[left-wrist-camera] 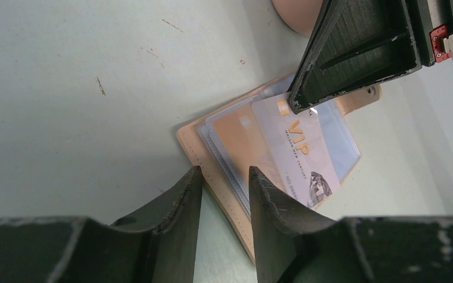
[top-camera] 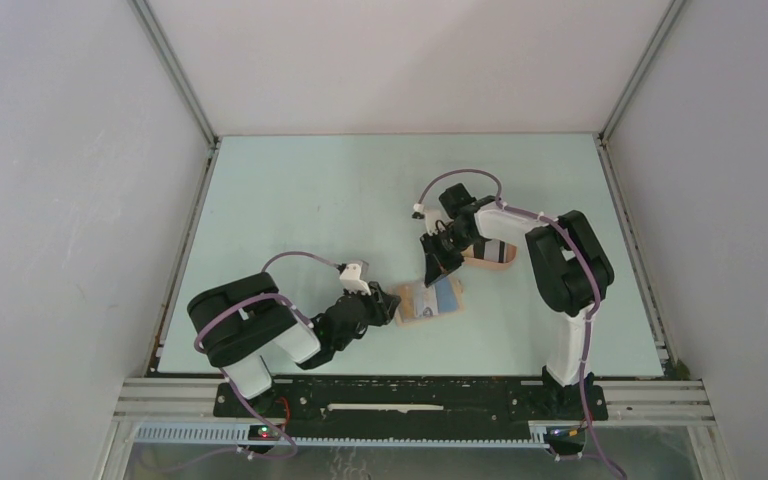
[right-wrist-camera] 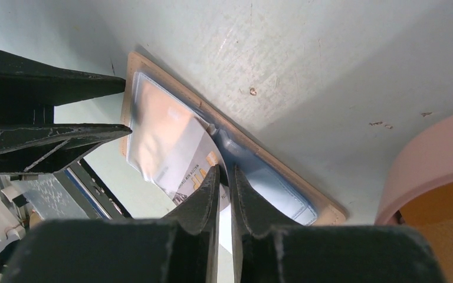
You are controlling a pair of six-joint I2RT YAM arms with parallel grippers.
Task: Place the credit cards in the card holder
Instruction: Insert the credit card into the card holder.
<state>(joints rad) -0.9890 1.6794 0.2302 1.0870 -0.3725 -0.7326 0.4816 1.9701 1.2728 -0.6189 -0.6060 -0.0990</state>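
**Item 1. Flat tan leather-look bifold card holder** (left-wrist-camera: 194,144). It lies open and face up on the pale green bench (top-camera: 310,200), between the two arms. An orange card (left-wrist-camera: 242,138) and a blue card (right-wrist-camera: 271,188) already sit under its clear sleeves.

**Item 2. Left tool** (top-camera: 388,303). The black jaws are parted and clamp nothing. Their tips straddle the near short edge of the card holder. Probable purpose is to brace it against sliding while a card is pushed in.

**Item 3. Right tool** (right-wrist-camera: 225,177). It is closed on a pale grey plastic card with gold "VIP" lettering (left-wrist-camera: 307,156), pinched at one end. The card slants across the open sleeves, and its free end overhangs the holder's long edge. It appears not yet seated (the slot mouth is hidden, so this is a judgement). The low angle suits feeding it sideways under a sleeve.

**Item 4. Peach oval shallow tray** (right-wrist-camera: 430,147). It stands just beyond the holder, under the right arm, with at least one striped card (top-camera: 495,250) waiting in it.
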